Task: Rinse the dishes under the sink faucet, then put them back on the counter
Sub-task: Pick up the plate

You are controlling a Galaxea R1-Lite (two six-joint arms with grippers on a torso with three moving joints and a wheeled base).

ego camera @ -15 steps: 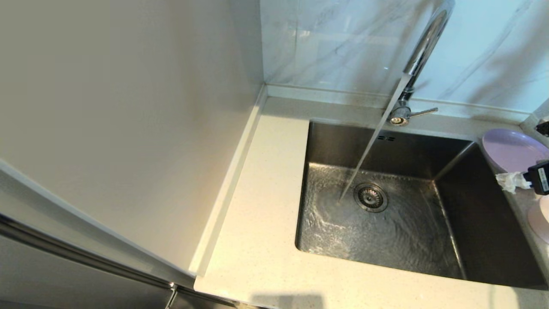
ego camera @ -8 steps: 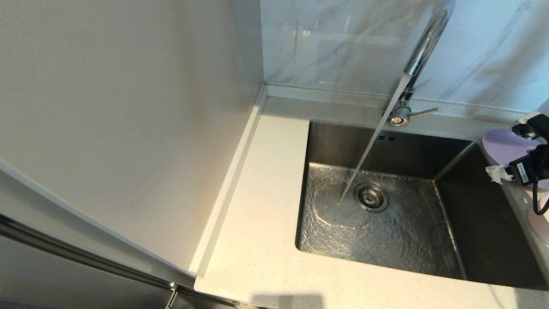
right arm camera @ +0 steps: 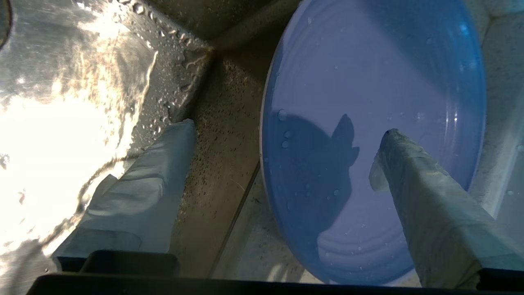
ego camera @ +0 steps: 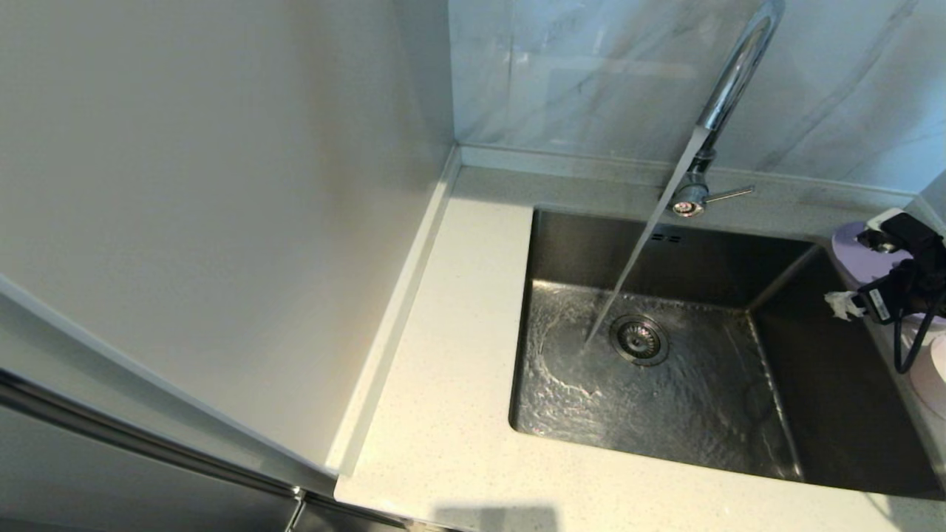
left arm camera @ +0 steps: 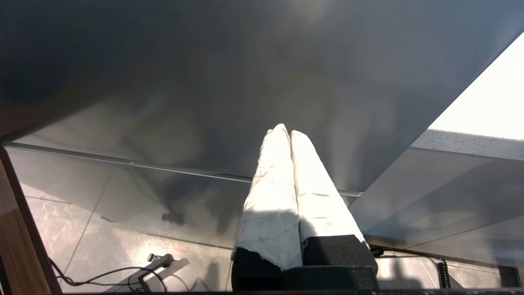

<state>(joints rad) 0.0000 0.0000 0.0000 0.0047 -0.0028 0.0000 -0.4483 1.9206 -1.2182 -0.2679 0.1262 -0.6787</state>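
Water runs from the chrome faucet (ego camera: pixel 728 81) into the steel sink (ego camera: pixel 835 414) beside the drain (ego camera: pixel 639 340). The lilac plate (ego camera: pixel 850 258) lies flat on the counter at the sink's far right corner, wet with droplets (right arm camera: pixel 368 82). My right gripper (ego camera: pixel 861 262) hangs open just above it (right arm camera: pixel 286 135). One finger (right arm camera: pixel 413 164) is over the plate's inside, the other (right arm camera: pixel 163 164) over the sink's edge, so the near rim sits between them. The pink bowl (ego camera: pixel 933 384) shows at the right edge. My left gripper (left arm camera: pixel 286 129) is shut and empty, parked low beside the cabinet.
The cream counter (ego camera: pixel 451 384) runs along the sink's left and front sides. A tall pale cabinet panel (ego camera: pixel 222 222) walls off the left. The faucet's lever (ego camera: pixel 728 194) points right. Marble-veined tiles (ego camera: pixel 576 74) stand behind. A black cable (ego camera: pixel 905 347) loops from my right wrist.
My right gripper has come in from the right edge, moving left and farther back over the plate and covering more of it. The water keeps running.
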